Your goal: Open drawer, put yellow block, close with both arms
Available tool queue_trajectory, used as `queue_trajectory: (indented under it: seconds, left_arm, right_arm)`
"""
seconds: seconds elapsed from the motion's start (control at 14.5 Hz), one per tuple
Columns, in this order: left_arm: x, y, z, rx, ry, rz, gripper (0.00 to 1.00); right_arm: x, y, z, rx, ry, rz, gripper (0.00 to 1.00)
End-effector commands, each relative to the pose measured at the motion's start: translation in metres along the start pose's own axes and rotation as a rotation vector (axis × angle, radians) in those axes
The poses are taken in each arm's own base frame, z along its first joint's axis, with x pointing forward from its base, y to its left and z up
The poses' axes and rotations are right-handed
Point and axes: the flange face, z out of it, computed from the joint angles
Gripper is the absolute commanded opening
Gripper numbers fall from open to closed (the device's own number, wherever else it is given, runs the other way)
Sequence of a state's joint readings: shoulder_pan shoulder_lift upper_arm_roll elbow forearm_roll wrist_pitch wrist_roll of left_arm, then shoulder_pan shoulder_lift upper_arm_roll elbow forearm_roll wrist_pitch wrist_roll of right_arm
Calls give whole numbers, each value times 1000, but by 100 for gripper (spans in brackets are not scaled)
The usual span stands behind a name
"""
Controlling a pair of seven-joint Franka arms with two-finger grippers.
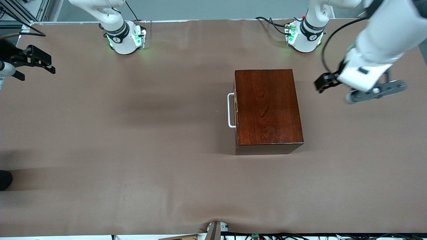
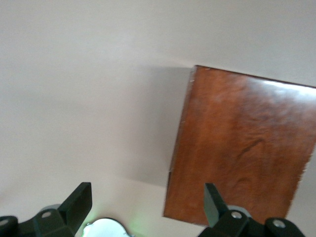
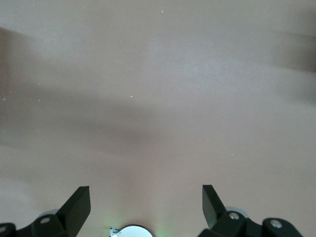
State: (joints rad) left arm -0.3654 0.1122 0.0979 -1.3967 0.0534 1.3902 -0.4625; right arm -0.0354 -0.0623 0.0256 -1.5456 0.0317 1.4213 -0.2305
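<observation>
The drawer sits shut inside the dark reddish-brown wooden box [image 1: 268, 106], and only its white bar handle [image 1: 231, 110] shows, facing the right arm's end of the table. The yellow block is out of view. My left gripper [image 1: 321, 85] hangs open and empty over the table beside the box, toward the left arm's end. In the left wrist view that gripper [image 2: 148, 193] has nothing between its fingers, and the box top [image 2: 242, 153] lies off to one side. My right gripper [image 1: 46, 64] is open and empty over the right arm's end of the table, and the right wrist view shows this gripper [image 3: 146, 195] above bare brown cover.
A brown cover spreads over the whole table [image 1: 133, 150]. The right arm's base [image 1: 125, 36] and the left arm's base [image 1: 304, 35] stand at the edge farthest from the front camera, with cables [image 1: 272, 23] beside the left arm's base.
</observation>
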Motion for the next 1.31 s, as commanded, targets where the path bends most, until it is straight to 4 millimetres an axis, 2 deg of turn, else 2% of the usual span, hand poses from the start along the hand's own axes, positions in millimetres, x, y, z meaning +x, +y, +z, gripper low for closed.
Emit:
queue_trajectory:
  seconds: [0.0,0.14,0.21,0.41,0.76,1.24]
  left_arm:
    - [-13,-37,6,20,13,26,100]
    - [-21,-51,9,10,30,35,100]
    - [-21,-66,8,7,34,45,100]
    - [-19,-87,1,-1,46,72,100]
    - [-17,-86,-15,-24,72,129,100]
    - [-15,-95,-13,-25,80,116,100]
  right_arm:
    - [-5,-2,-3,-7,8,-7,100]
    - [-5,-2,-3,-7,10,-7,100]
    - [-5,-2,-3,-8,11,-7,100]
    - [-5,-1,-3,-7,8,-4,100]
    - [-4,1,-2,-5,11,-1,100]
    - [-3,2,-1,-2,10,1,100]
